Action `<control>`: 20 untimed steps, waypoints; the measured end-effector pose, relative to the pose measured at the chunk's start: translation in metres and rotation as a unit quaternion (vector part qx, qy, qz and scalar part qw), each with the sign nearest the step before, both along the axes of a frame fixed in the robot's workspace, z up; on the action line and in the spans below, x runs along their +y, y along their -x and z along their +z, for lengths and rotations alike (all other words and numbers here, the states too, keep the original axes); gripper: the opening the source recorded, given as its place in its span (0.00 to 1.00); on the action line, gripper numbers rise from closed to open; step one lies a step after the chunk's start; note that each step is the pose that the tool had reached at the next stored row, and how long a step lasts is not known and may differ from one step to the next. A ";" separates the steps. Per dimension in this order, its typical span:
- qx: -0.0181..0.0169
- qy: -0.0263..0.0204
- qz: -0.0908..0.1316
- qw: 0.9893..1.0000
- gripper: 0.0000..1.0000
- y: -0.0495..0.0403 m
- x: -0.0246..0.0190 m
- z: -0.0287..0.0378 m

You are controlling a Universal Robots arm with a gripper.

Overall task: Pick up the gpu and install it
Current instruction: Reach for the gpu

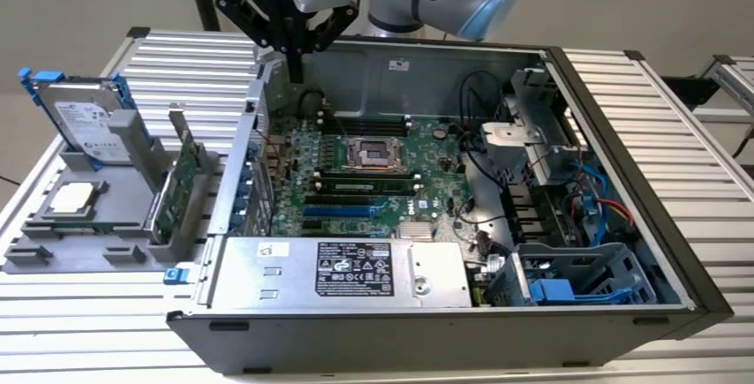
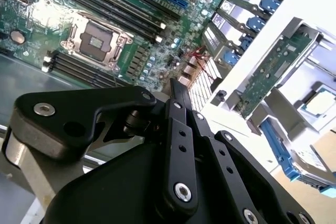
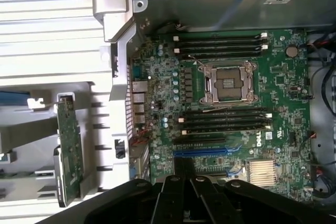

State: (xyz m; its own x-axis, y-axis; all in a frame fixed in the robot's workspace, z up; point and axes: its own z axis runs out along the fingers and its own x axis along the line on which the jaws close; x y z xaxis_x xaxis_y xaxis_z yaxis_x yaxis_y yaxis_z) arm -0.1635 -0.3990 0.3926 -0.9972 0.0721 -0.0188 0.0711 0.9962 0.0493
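gripper (image 1: 296,73) over open case (image 1: 412,340); gpu (image 1: 180,192) upright in holder (image 1: 71,256)

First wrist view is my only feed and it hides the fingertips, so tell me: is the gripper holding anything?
Observer: No; in the exterior view the gripper is shut and empty.
Operator: Where is it?
Observer: Near the case's far corner, on the exterior view's left.
Operator: What's beside the gpu?
Observer: A CPU chip, flat in the tray, on that view's left of it.
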 end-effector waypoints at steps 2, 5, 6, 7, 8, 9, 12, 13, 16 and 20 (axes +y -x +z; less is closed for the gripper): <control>0.000 0.000 0.000 1.000 0.00 0.0014 0.0000 0.0000; 0.000 0.000 0.000 1.000 0.00 0.0034 0.0000 0.0000; 0.000 0.000 0.000 1.000 0.00 0.0041 0.0000 0.0000; 0.000 0.000 0.000 1.000 0.00 0.0048 0.0000 0.0000; 0.000 0.000 0.000 1.000 0.00 0.0056 0.0000 0.0000; 0.000 0.000 0.000 1.000 0.00 0.0064 0.0000 0.0000; 0.000 0.000 0.000 1.000 0.00 0.0093 0.0000 0.0000; 0.000 0.000 0.000 1.000 0.00 0.0104 0.0000 0.0000; 0.000 0.000 0.000 1.000 0.00 0.0135 0.0000 0.0000; 0.000 0.000 0.000 1.000 0.00 0.0190 -0.0001 0.0000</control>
State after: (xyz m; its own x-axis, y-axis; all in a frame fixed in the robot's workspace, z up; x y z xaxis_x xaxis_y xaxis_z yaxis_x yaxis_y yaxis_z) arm -0.1825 -0.3991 0.3926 -0.9972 0.0722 -0.0187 0.0712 0.9962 0.0492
